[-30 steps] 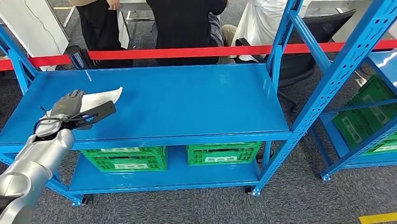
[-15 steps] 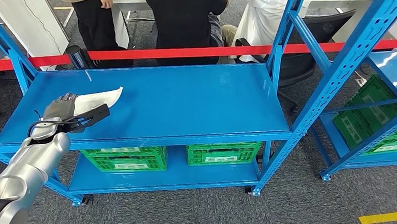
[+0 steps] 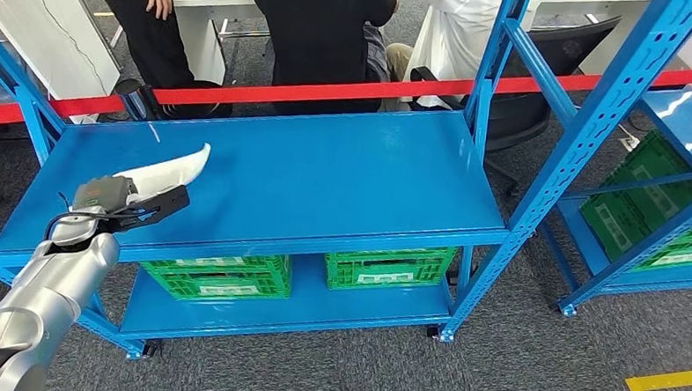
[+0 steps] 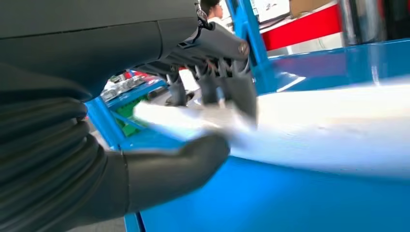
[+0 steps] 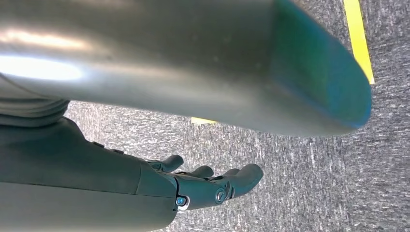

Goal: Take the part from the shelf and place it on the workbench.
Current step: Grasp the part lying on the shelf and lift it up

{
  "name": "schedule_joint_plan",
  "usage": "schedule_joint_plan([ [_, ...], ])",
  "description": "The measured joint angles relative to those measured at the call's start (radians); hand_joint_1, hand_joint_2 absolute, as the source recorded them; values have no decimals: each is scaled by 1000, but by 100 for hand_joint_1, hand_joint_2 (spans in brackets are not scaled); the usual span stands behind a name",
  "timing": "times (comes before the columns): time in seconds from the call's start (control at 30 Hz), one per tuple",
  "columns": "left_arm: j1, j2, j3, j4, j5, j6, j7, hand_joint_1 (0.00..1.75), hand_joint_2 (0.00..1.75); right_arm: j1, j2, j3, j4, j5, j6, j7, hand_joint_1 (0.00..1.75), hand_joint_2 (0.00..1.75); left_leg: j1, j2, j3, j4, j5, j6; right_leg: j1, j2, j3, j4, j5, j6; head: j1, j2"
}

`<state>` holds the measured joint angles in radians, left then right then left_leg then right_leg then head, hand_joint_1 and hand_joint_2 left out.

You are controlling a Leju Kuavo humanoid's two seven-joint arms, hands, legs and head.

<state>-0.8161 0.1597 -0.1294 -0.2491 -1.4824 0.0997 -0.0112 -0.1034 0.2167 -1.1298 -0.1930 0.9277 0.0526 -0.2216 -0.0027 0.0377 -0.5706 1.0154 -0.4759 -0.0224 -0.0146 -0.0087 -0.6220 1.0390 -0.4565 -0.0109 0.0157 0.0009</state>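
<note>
One white part (image 3: 169, 169) held by left hand (image 3: 104, 198) above shelf (image 3: 326, 177).

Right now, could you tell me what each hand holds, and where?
The left hand grips the white part at its near end; the right hand holds nothing.

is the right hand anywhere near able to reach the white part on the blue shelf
Probably not as things stand. The right hand hangs over the grey carpet with nothing in it, while the white part lies at the shelf's left end, already between the left hand's thumb and fingers.
</note>
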Motion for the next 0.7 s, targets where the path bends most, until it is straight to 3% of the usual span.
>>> schedule_joint_plan([
  [0.6, -3, 4, -5, 0, -61, -1, 23, 175, 175, -4, 0, 0, 0, 1, -7, -9, 0, 0, 0, 0, 1, 0, 0, 0, 0, 0, 0, 0, 0, 0, 0, 0],
  [0.67, -3, 4, -9, 0, -70, 9, 27, 175, 87, -4, 0, 0, 0, 1, -8, -12, 0, 0, 0, 0, 0, 0, 0, 0, 0, 0, 0, 0, 0, 0, 0, 0],
  [0.7, -2, 5, -14, 0, -75, 20, 26, 175, 87, -5, 0, 0, 0, 1, -9, -13, 0, 0, 0, 0, 0, 0, 0, 0, 0, 0, 0, 0, 0, 0, 0, 0],
])
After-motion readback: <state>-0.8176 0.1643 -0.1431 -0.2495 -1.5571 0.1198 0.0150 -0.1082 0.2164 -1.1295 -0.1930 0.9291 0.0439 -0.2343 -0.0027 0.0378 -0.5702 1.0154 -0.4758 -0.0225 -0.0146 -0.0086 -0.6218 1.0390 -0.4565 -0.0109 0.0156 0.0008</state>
